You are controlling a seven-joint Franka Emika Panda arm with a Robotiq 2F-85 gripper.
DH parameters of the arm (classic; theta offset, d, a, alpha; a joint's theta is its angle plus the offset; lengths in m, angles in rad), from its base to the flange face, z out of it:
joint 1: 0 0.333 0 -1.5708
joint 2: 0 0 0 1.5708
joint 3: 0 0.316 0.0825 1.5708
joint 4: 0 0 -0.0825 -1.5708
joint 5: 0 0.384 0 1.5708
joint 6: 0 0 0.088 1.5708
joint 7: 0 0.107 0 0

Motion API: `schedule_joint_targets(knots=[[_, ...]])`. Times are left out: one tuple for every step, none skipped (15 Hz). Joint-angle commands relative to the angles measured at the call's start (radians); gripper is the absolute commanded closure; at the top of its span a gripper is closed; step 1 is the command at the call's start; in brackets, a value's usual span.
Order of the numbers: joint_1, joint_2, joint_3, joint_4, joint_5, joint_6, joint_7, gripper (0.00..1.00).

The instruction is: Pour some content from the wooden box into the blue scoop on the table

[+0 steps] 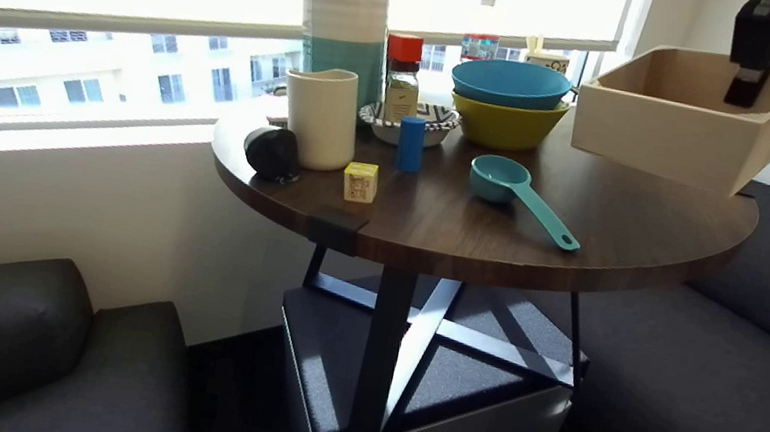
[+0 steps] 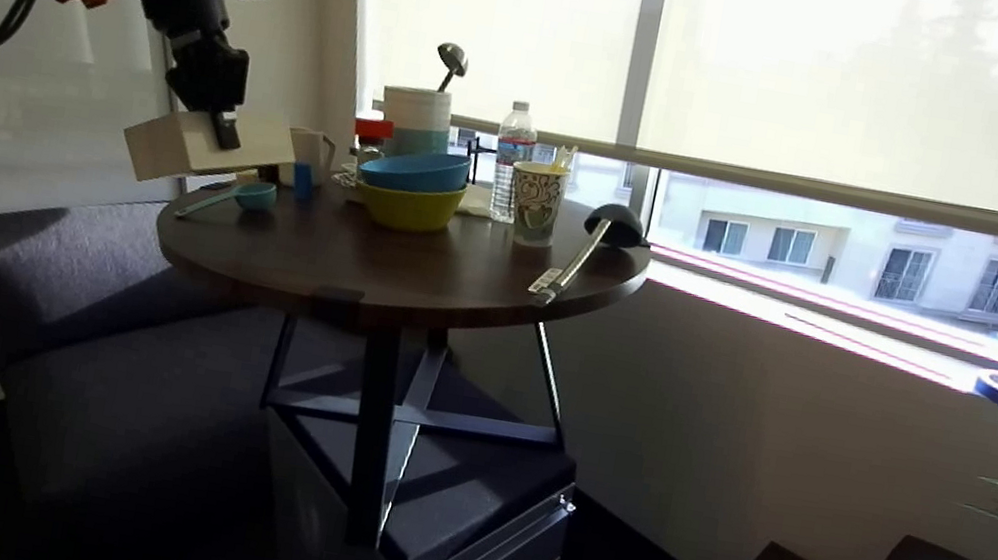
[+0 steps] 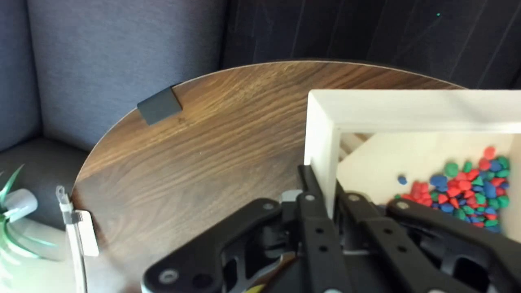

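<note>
In an exterior view, a black rounded object (image 1: 273, 153) sits by the left edge of the dark brown round wooden tabletop (image 1: 423, 222). Just beside it stands a smooth cream cylindrical vessel (image 1: 323, 120) with a curving rim, and behind that, toward the far edge, a tall white-and-teal crock (image 1: 346, 18). A small wooden cube with a yellow top (image 1: 360, 184) lies close to the near edge, right of the vessel. Next come a red-capped clear jar (image 1: 401, 93) and, in front of it, an upright blue cylinder (image 1: 410, 144). Farther right rests the teal-blue plastic scoop (image 1: 494, 182), its round cup open upward, its flat handle slanting toward the near edge. Behind it, toward the far edge, a round blue bowl (image 1: 510, 84) nests in a yellow-green bowl (image 1: 505, 127). Farthest right, the pale rectangular open-topped wooden box (image 1: 668, 134) is held up over the right edge. The black pincer (image 3: 322, 179) is clamped on one of its thin walls, a finger on either side. In the wrist view, small red, green and blue pieces (image 3: 464, 186) are heaped inside toward the opposite wall.
</note>
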Motion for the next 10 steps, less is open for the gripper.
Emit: schedule_joint_targets(knots=[[0.041, 0.018, 0.054, 0.061, -0.095, -0.015, 0.005, 0.99], [0.048, 0.025, 0.067, 0.069, -0.120, -0.015, 0.004, 0.99], [0.055, 0.035, 0.081, 0.082, -0.145, -0.020, 0.004, 0.99], [0.058, 0.052, 0.097, 0.100, -0.175, -0.026, 0.001, 0.99], [0.062, 0.062, 0.106, 0.107, -0.202, -0.026, 0.000, 0.99], [0.063, 0.084, 0.117, 0.125, -0.230, -0.031, 0.001, 0.99], [0.065, 0.098, 0.126, 0.136, -0.254, -0.034, 0.002, 0.99], [0.066, 0.119, 0.140, 0.153, -0.279, -0.051, 0.002, 0.99], [0.071, 0.138, 0.151, 0.167, -0.309, -0.058, -0.001, 0.99], [0.076, 0.161, 0.161, 0.184, -0.335, -0.067, -0.003, 0.99]])
